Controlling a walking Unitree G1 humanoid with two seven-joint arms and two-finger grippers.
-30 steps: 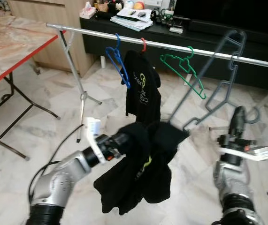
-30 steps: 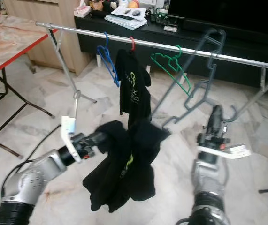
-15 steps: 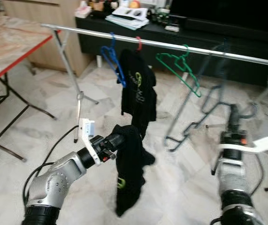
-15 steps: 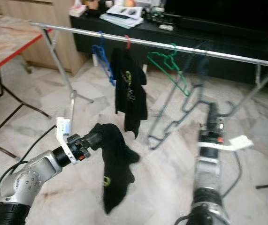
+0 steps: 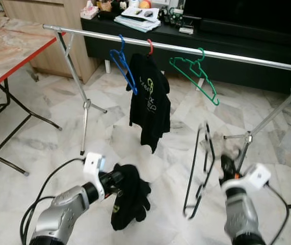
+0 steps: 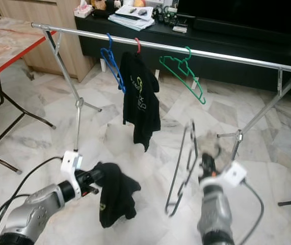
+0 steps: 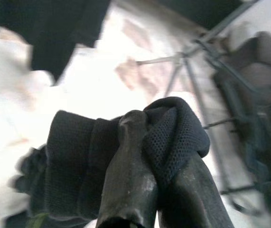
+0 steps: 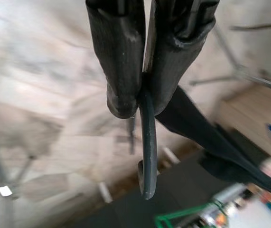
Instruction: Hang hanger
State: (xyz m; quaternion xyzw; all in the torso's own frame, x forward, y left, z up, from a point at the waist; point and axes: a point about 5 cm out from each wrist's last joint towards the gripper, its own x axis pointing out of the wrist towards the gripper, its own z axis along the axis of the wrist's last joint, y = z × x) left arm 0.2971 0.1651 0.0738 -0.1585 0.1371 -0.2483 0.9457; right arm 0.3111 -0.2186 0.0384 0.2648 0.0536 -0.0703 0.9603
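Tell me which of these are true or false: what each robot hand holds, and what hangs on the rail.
1. The right gripper is shut on a grey hanger. True.
2. The grey hanger hangs on the rail. False: it is held low, well below the rail.
3. The left gripper holds a black garment. True.
4. The green hanger carries a shirt. False: it hangs bare.
5. A black shirt hangs on the red hanger between the blue hanger and the green one. True.

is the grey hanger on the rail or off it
Off it. The grey hanger hangs low, well below the rail, its hook pinched in the right gripper.
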